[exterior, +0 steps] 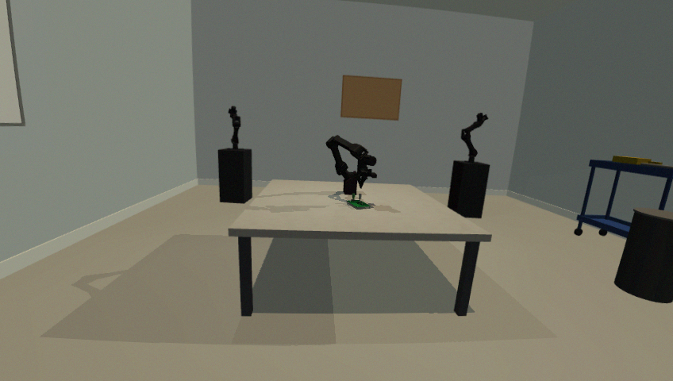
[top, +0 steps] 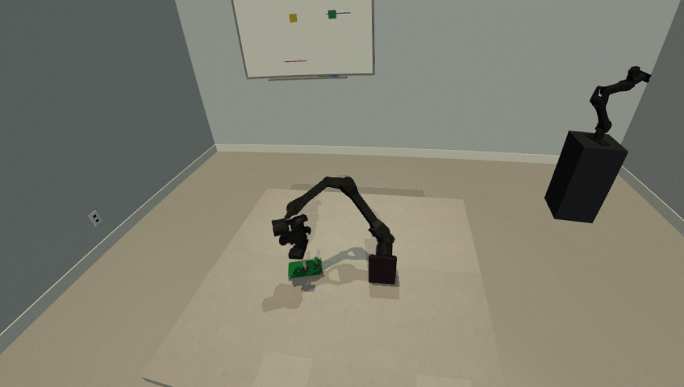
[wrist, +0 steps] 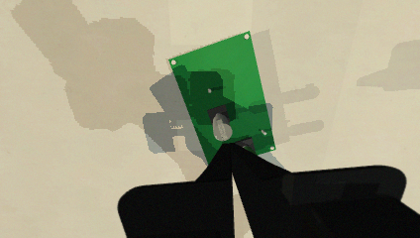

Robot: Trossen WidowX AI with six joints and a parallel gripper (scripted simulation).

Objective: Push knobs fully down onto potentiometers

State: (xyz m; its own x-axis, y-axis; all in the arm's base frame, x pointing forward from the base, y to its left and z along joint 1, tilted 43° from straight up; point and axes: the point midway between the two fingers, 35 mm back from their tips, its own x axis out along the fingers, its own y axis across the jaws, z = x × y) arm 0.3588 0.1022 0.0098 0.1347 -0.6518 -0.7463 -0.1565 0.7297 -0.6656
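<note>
The green circuit board [top: 294, 272] [exterior: 358, 205] [wrist: 238, 64] stands on the table. A grey knob [top: 304, 264] [exterior: 360, 196] [wrist: 222, 129] stands upright over a dark potentiometer near the board's middle. A green knob [top: 316, 261] [exterior: 353, 196] stands over the other potentiometer [wrist: 245, 143]; in the wrist view the fingers hide most of this knob. Both knobs stand tall above the board; the gaps beneath them are too small to judge. My gripper [exterior: 361, 186] [wrist: 228, 149] is shut and empty, pointing down above the board, apart from the knobs.
The table [top: 384, 330] [exterior: 306, 221] carries the arm's base [top: 382, 269] [exterior: 349, 186], to the right of the board in the top view. The arm arches between them. Other arms on black pedestals [top: 585, 177] [exterior: 234, 175] [exterior: 467, 190] stand away from the table.
</note>
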